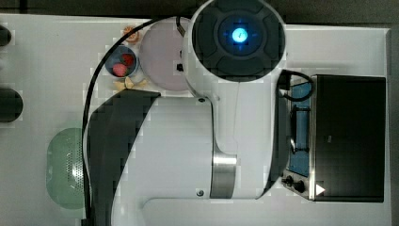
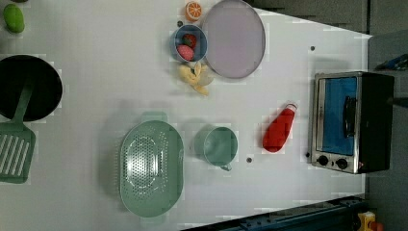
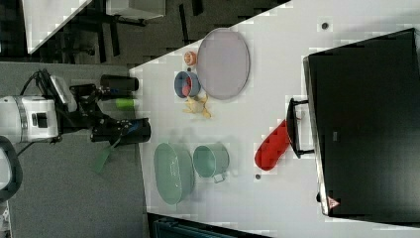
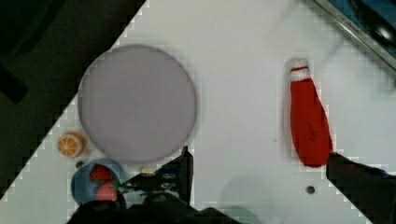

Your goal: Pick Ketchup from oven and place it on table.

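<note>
Wrist view: tool spread apart above the lying Ketchup, no readable label.

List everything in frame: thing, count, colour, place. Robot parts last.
ketchup bottle: 1, red with white cap, lying on the table in front of the oven, cap toward its door
oven: 1, black with steel front and blue glass door, door shut, at the left view's right
table: 1, white
plate: 1, pale lilac, beside the bowl
bowl: 1, blue, holding red fruit
orange slice: 1, by the plate
banana peel: 1, yellow, next to the bowl
colander: 1, green
cup: 1, green, between colander and bottle
pan: 1, black
spatula: 1, green
arm: 1, white and black
hand: 1, black, open, above the table
</note>
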